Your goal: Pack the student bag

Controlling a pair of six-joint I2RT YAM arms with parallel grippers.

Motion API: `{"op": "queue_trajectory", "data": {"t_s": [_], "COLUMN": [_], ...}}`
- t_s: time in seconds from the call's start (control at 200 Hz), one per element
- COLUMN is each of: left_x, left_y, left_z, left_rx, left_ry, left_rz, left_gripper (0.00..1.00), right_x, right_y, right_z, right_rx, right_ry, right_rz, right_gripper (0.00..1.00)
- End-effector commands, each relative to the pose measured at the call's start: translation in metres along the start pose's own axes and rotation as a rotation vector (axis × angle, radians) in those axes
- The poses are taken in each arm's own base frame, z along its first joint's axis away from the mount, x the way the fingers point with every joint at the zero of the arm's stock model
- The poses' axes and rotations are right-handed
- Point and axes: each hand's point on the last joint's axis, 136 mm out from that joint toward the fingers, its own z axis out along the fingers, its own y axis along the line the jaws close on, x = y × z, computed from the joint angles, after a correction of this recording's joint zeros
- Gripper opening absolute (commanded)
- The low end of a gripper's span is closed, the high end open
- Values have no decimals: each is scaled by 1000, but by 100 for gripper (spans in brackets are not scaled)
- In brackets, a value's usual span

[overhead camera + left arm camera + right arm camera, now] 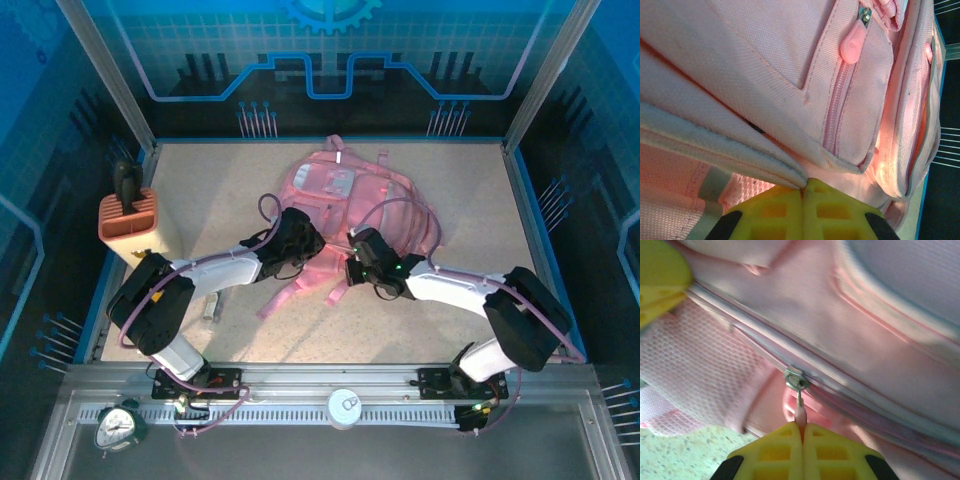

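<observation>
Lying flat on the table (470, 200), the pink student bag (345, 195) sits just ahead of both grippers.
The left gripper (803, 186) is squeezed tight on the bag's pale edge (715, 147); the right gripper (802, 430) is squeezed tight on a pink zip pull (799, 415).

We see the student bag (345, 200) mid-table toward the far edge, left gripper (312, 250) and right gripper (352, 266) on its near side, orange ribbed box (128, 215) at the left edge.
</observation>
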Motion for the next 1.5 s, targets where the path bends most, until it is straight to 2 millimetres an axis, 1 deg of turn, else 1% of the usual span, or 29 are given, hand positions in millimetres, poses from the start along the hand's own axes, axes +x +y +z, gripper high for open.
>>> {"op": "queue_trajectory", "data": {"t_s": [0.0, 0.05, 0.09, 0.24, 0.34, 0.41, 0.495, 0.535, 0.59, 0.65, 0.705, 0.82, 0.856, 0.921, 0.976, 1.056, 1.136, 1.226, 1.341, 1.386, 1.426, 1.461, 1.496], "left_x": [-13, -13, -12, -8, -6, -3, -2, -2, -2, -2, -2, -5, -7, -9, -14, -24, -37, -54, -73, -80, -86, -93, -102], "left_y": [-6, -6, -7, -12, -13, -17, -20, -21, -20, -21, -20, -18, -16, -17, -17, -5, 4, 12, 13, 14, 12, 11, 8], "left_z": [-10, -10, -10, -4, -1, -1, -1, 0, -1, -2, -3, -5, -6, -9, -11, -13, -16, -21, -23, -21, -19, -16, -13], "left_rx": [13, 16, 21, 46, 54, 69, 78, 79, 76, 76, 74, 56, 53, 77, 92, 54, 47, 34, 20, 3, -2, -6, 3], "left_ry": [-26, -23, -16, 5, 21, 30, 33, 34, 32, 32, 31, 17, 16, 22, 23, 15, 18, 2, -5, -3, -7, -16, -24], "left_rz": [35, 39, 39, 35, 29, 32, 36, 41, 42, 41, 47, 68, 66, 66, 78, 80, 65, 55, 91, 101, 116, 127, 147], "left_gripper": [0, 0, 0, 0, 0, 0, 0, 0, 0, 0, 0, 0, 0, 0, 0, 0, 0, 0, 0, 0, 0, 0, 0], "right_x": [15, 17, 17, 12, 6, 4, 3, 4, 8, 11, 11, 7, 6, 14, 20, 28, 30, 31, 32, 33, 34, 34, 33], "right_y": [-25, -33, -34, -17, -12, -15, -21, -24, -31, -37, -36, -34, -38, -51, -62, -77, -91, -99, -108, -103, -91, -76, -53], "right_z": [-9, -11, -12, -3, 5, 8, 14, 17, 20, 21, 19, 8, 4, -5, -12, -22, -33, -43, -54, -55, -54, -52, -51], "right_rx": [42, 58, 57, -5, 4, 33, 80, 99, 147, 185, 175, 156, 174, 236, 275, 299, 299, 275, 324, 305, 258, 199, 123], "right_ry": [36, 34, 32, 44, 51, 61, 70, 77, 92, 95, 85, 54, 55, 85, 99, 107, 97, 100, 122, 139, 150, 151, 149], "right_rz": [58, 64, 59, 20, 6, 10, 10, 7, 8, 16, 14, -1, 3, 10, 14, 39, 86, 111, 85, 76, 67, 49, 18], "right_gripper": [0, 0, 0, 0, 8, 20, 25, 26, 25, 18, 12, 9, 7, 2, 0, 0, 0, 0, 0, 0, 0, 0, 0]}}
